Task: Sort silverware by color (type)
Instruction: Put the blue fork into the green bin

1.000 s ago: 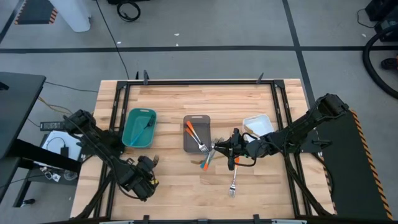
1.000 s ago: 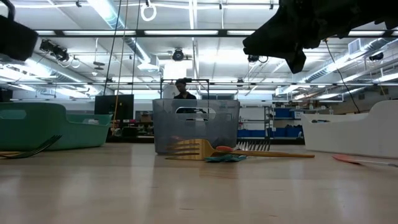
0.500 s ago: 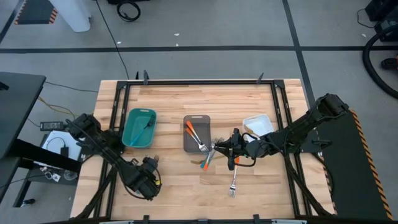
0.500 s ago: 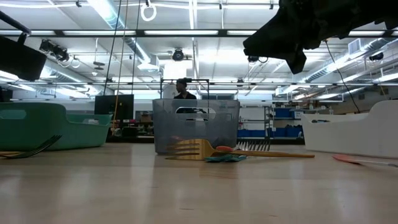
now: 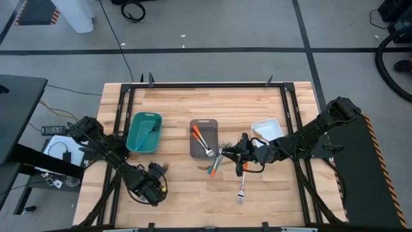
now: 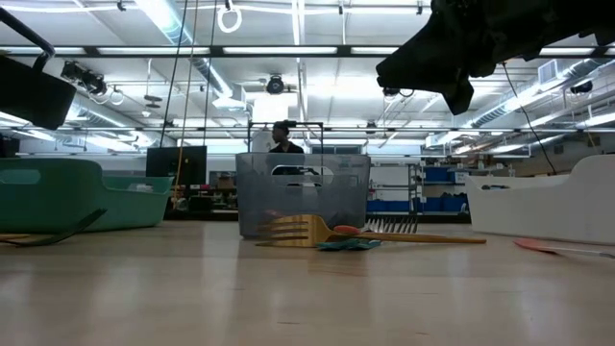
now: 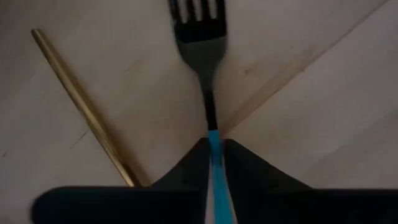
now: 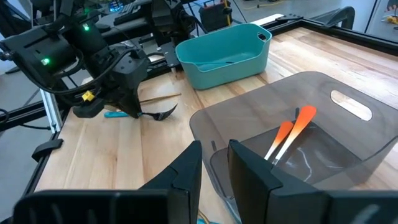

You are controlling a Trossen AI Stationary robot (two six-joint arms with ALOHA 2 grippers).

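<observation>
At the table's near-left corner we have the left gripper [image 5: 153, 187] low over the wood, its fingers [image 7: 186, 165] pinched on the blue handle of a dark-tined fork [image 7: 205, 56]; the fork's long axis runs straight out of the grip, tines leading, the head apparently just clear of the board. A gold utensil [image 7: 81, 106] lies just beside it, slanting away, free of the grip. We judge the fork light, stiff and slick; held near its middle, at the front of the handle, it could still swivel if the tines catch, but the hold is already fairly steady. Further in sits the teal tray [image 5: 132, 143], already carrying a dark-tined piece [image 5: 153, 129]. At mid-table the grey tray [image 5: 203, 124] holds two orange-handled forks [image 8: 291, 132], lying side by side, with handles toward the far end. Just beside its near corner, a small heap [image 5: 215, 165] of orange, blue and gold pieces lies crossed, and one fork [image 5: 241, 185] lies alone nearer us, tines pointing to the front edge. The right gripper [image 5: 239, 154] hovers by that heap, fingers [image 8: 249, 165] parted a little with nothing between them, and the white tray [image 5: 269, 125] lies at the right.
</observation>
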